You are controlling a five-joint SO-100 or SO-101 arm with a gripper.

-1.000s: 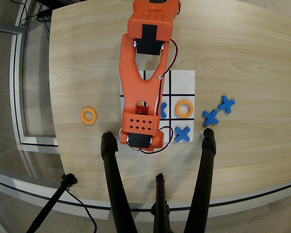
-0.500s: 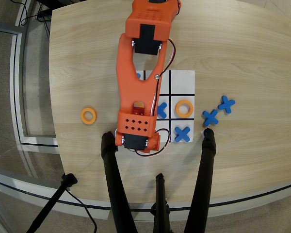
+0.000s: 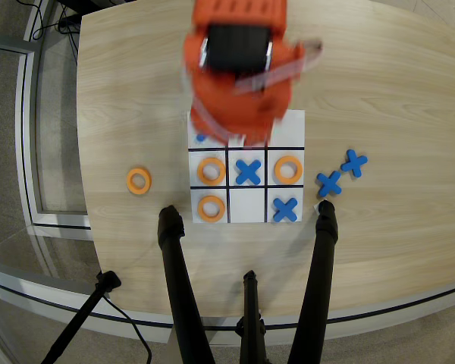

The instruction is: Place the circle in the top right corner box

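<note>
The paper grid (image 3: pixel 248 205) lies mid-table in the overhead view. Orange rings sit in its middle-left cell (image 3: pixel 211 171), middle-right cell (image 3: pixel 288 170) and bottom-left cell (image 3: pixel 211 207). A fourth ring (image 3: pixel 139 180) lies on the wood left of the grid. My orange arm (image 3: pixel 239 83) is blurred and hangs over the grid's top row, hiding the top-middle cell and the gripper's fingers. The top right cell (image 3: pixel 290 127) shows bare white where visible. A bit of blue (image 3: pixel 201 137) shows in the top-left cell.
Blue crosses sit in the centre cell (image 3: pixel 248 172) and bottom-right cell (image 3: pixel 285 208). Two more crosses (image 3: pixel 328 183) (image 3: pixel 354 161) lie right of the grid. Black stand legs (image 3: pixel 174 265) (image 3: pixel 322 258) rise over the near table edge.
</note>
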